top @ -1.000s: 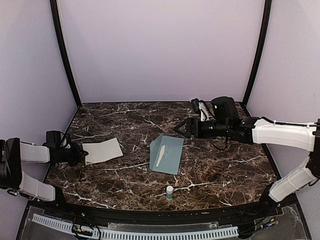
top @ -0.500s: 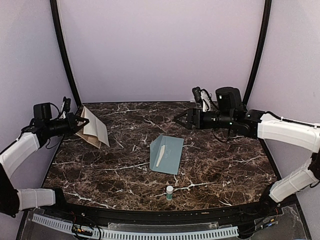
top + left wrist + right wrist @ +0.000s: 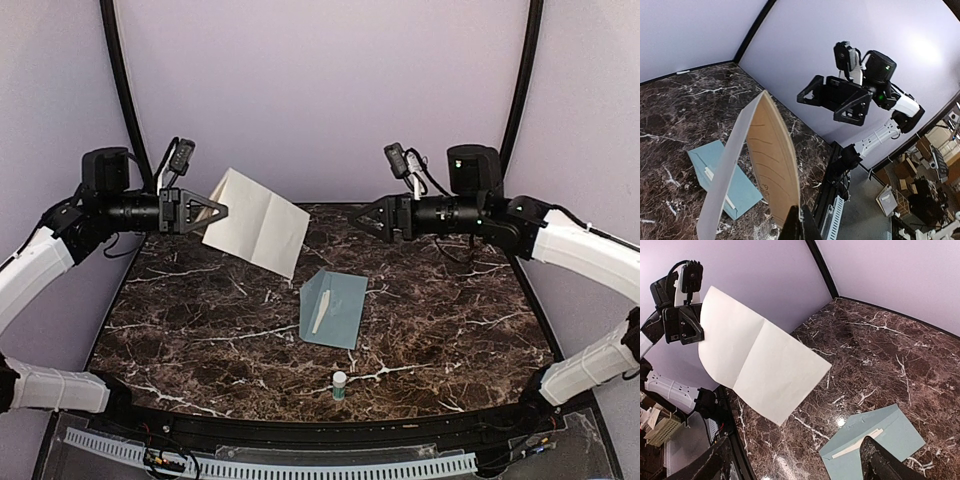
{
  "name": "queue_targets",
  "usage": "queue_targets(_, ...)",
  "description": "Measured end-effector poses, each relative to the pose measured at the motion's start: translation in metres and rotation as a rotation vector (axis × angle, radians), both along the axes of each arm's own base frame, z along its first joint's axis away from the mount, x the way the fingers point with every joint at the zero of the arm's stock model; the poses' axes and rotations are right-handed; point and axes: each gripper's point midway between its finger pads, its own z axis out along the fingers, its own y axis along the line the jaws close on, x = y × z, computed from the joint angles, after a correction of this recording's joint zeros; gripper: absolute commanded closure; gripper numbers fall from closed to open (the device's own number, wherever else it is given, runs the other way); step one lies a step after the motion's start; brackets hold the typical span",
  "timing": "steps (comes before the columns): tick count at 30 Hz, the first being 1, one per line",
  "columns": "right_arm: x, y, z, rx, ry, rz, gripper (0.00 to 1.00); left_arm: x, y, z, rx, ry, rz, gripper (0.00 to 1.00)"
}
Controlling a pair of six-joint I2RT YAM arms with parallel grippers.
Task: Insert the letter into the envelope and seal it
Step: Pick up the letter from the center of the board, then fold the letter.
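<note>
the left gripper is clenched on one edge of the letter, a creased pale sheet held up in the air over the far left part of the dark marble table. the sheet hangs tilted, its lower corner pointing toward the middle. in the left wrist view the jaws are almost wholly cut off at the bottom edge, so the pinch shows only as a dark sliver under the curved paper (the sheet bows outward there, its tan face showing). the right gripper hovers at about the same height across from it, jaws spread wide and holding nothing. in its own wrist view only the two fingertips show, blurred, at the bottom corners. the envelope lies flat on the table near the middle, below and between the two grippers, apart from the letter. a narrow pale strip lies along it; whether this is part of the flap cannot be told. a small white glue stick stands upright in front of the envelope, not touching it. the right arm's lower links run off the frame's right side.
</note>
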Motion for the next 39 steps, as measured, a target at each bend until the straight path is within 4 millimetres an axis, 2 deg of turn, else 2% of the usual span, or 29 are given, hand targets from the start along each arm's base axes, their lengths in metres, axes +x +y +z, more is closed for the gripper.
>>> queue_targets(3,-0.008,0.003,0.010,-0.007,-0.022,0.054,0.16,-0.018,-0.031,0.012,0.011,-0.013,-0.118,1.00)
queue_targets(7,-0.018,0.009,0.030,-0.007,-0.057,0.128,0.19,-0.039,-0.067,0.014,0.040,-0.003,-0.251,1.00)
queue_targets(10,-0.028,0.013,0.039,-0.005,-0.075,0.193,0.25,-0.051,-0.087,0.011,0.060,0.014,-0.325,1.00)
queue_targets(13,-0.038,0.017,0.040,-0.009,-0.070,0.264,0.30,-0.058,-0.101,0.010,0.070,0.022,-0.374,1.00)
queue_targets(16,-0.045,0.020,0.034,-0.023,-0.053,0.316,0.35,-0.060,-0.106,0.011,0.072,0.024,-0.399,1.00)
queue_targets(21,-0.059,0.023,0.022,-0.040,-0.006,0.393,0.51,-0.062,-0.110,0.014,0.071,0.022,-0.423,1.00)
queue_targets(28,-0.071,0.025,0.024,-0.022,0.001,0.456,0.72,-0.066,-0.110,0.016,0.068,0.025,-0.439,1.00)
queue_targets(35,-0.077,0.025,0.025,-0.008,0.013,0.492,0.82,-0.068,-0.112,0.014,0.071,0.031,-0.447,1.00)
queue_targets(39,-0.078,0.025,0.023,-0.008,0.020,0.495,0.95,-0.067,-0.112,0.013,0.072,0.033,-0.446,1.00)
